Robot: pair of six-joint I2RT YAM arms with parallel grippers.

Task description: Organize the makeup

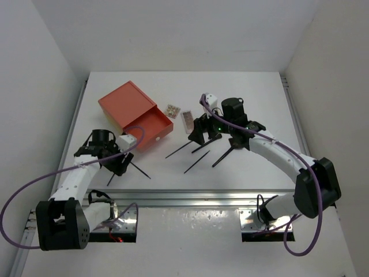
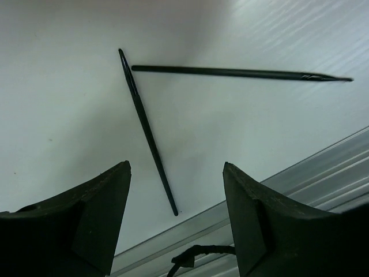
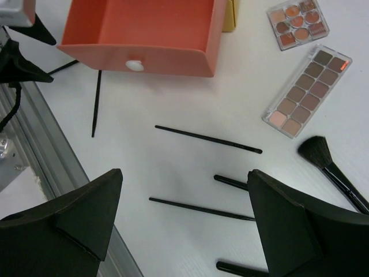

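1. The left gripper stands spread wide, with nothing between its black fingers.
2. A thin black stick lies on the white table. Its near tip sits in the gap between the fingertips, and its long axis runs away from them.
3. A second thin black pencil-like stick lies farther beyond the fingertips, crosswise to the gap. One end almost meets the first stick's far end.
4. The right gripper is likewise parted and grips nothing.
5. Two slim black brushes lie crosswise to its gap and roughly parallel. The far slim brush is just beyond the fingertips, and the near slim brush is between the fingers.
6. A fluffy-headed black brush lies beside one finger with its bristles pointing away from it.
7. A long rectangular palette of brown squares lies diagonally farther out past that finger. A small pinkish palette lies beyond it, near the open orange drawer.
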